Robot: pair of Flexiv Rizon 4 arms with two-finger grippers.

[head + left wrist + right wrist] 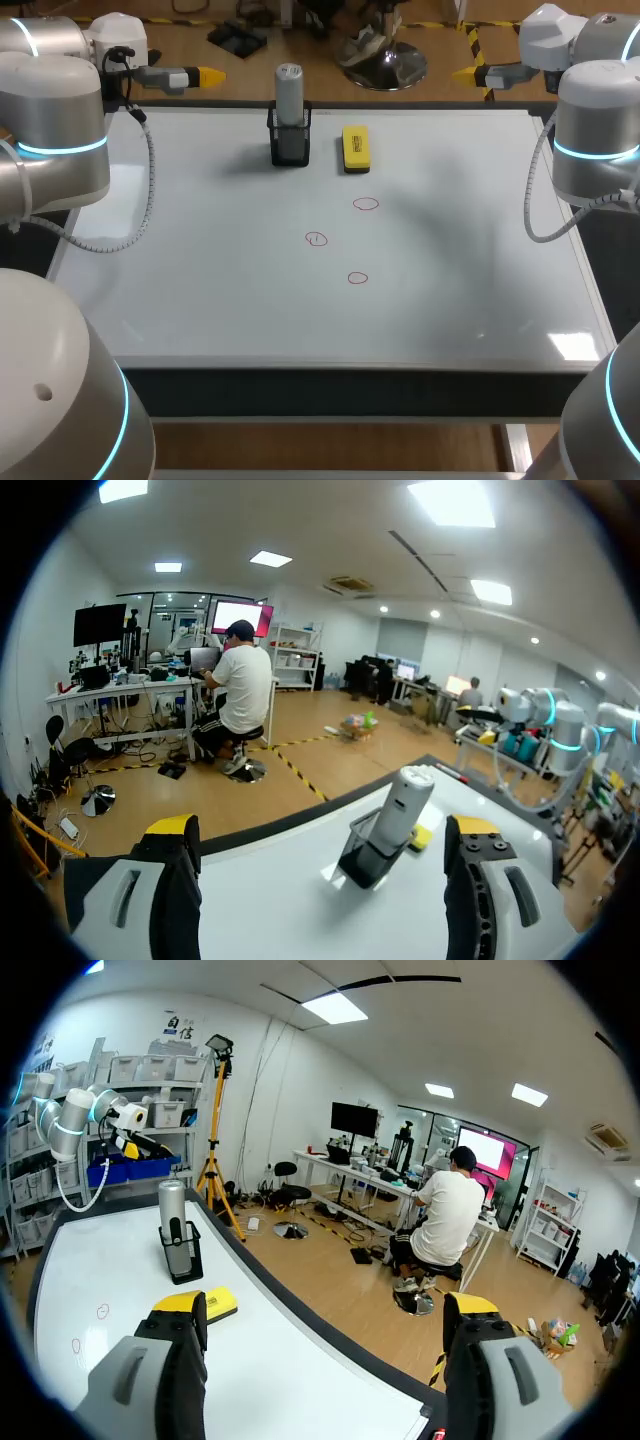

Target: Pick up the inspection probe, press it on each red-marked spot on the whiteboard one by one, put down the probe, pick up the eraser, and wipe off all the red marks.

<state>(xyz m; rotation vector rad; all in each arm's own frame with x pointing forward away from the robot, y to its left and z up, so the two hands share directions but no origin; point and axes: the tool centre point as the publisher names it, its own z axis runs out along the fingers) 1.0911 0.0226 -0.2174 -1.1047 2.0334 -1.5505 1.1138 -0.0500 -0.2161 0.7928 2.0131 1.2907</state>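
One probe (405, 800), upright in holder (363, 858), ahead of left hand (320, 830)

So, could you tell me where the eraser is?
Head view: the yellow eraser lies at the far edge of the whiteboard, just right of the probe holder.

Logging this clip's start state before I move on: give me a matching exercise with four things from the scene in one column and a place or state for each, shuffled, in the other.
Things
1. inspection probe
2. eraser
3. red marks
4. left gripper

Places or states
A. open, holding nothing, by the far edge of the whiteboard
B. standing upright in the black holder
C. lying flat on the whiteboard beside the holder
D. three small circles drawn near the board's middle

Pairs: 1-B, 2-C, 3-D, 4-A
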